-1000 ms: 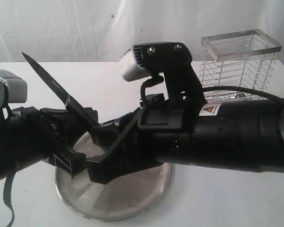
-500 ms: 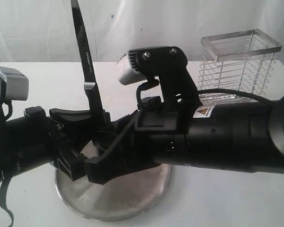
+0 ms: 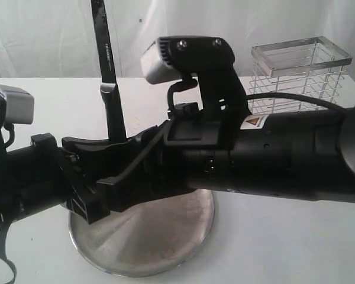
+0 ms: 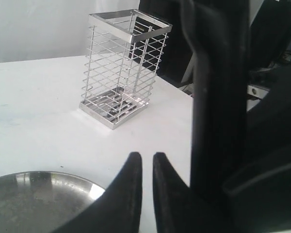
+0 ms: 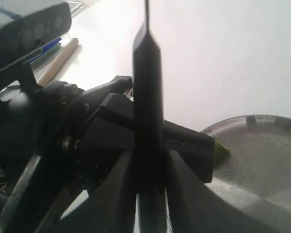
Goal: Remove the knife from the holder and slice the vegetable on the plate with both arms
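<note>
The knife (image 3: 105, 53) stands almost upright, point up, above the plate's left side. My right gripper (image 3: 121, 171) is shut on its black handle; the right wrist view shows the handle (image 5: 146, 97) clamped between both fingers. The steel plate (image 3: 165, 236) lies under both arms. My left gripper (image 3: 86, 201) hovers at the plate's left edge, and its fingertips (image 4: 147, 158) show only a slim gap with nothing in it. A sliver of the green vegetable (image 5: 221, 150) peeks out on the plate (image 5: 266, 155) behind the left gripper. In the exterior view the vegetable is hidden.
The wire holder (image 3: 302, 77) stands at the back right on the white table and holds nothing (image 4: 121, 73). The bulky right arm (image 3: 272, 165) spans the middle of the view above the plate. A white curtain closes off the back.
The knife swung from leaning back-left to nearly upright, and the right arm lifted slightly. The left gripper shifted a little; its jaws kept the same gap.
</note>
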Controlling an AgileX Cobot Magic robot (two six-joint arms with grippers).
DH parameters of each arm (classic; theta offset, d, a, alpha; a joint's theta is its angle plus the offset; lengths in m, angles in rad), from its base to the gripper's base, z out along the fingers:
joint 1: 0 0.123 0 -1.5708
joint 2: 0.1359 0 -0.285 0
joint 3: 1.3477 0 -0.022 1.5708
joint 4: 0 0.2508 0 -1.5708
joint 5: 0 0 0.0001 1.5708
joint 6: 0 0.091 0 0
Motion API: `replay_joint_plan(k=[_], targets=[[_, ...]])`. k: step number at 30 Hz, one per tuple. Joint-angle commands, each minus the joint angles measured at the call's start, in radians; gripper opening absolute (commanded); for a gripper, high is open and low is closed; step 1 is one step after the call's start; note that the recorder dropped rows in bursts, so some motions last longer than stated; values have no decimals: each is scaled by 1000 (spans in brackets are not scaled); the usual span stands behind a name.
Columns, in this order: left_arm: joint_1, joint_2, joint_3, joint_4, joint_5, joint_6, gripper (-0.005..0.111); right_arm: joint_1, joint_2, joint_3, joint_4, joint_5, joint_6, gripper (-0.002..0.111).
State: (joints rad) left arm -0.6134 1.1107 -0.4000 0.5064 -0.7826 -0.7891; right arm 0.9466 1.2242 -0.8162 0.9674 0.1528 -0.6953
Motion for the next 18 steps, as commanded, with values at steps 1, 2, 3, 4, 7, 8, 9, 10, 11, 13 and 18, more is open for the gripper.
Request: replay_joint_plan(k=[1,2,3,4,7,8,9,10,11,13,18], targets=[[-9,-5,-8,77,-83,-23,16,1,27,-14,4,-18,-9,0],[-9,-5,-8,77,-90,-23,16,1,35,-14,4,-18,-7,0],[-9,-5,-8,77,-93,-23,16,1,40,-14,4,-18,-5,0],[-9,-5,-8,77,-93,-23,16,1,46,-14,4,-18,-5,0],[-9,-5,-8,77,-91,-23,16,1,58,-14,4,-18,-5,0],[-9,-5,-8,77,-91,-23,16,1,60,-14,4,-18,-5,0],[-9,-5,-8,77,-91,-23,16,1,60,-14,4,-18,-5,0],[-9,-5,-8,77,-91,-23,16,1,60,-14,4,-18,-5,0],[-9,-5,-8,77,-91,-23,16,1,60,-14,4,-18,-5,0],[-9,-5,-8,77,-91,-23,16,1,60,-14,4,-21,-5,0],[-9,-5,-8,77,-126,-26,16,1,60,-14,4,-38,-5,0]])
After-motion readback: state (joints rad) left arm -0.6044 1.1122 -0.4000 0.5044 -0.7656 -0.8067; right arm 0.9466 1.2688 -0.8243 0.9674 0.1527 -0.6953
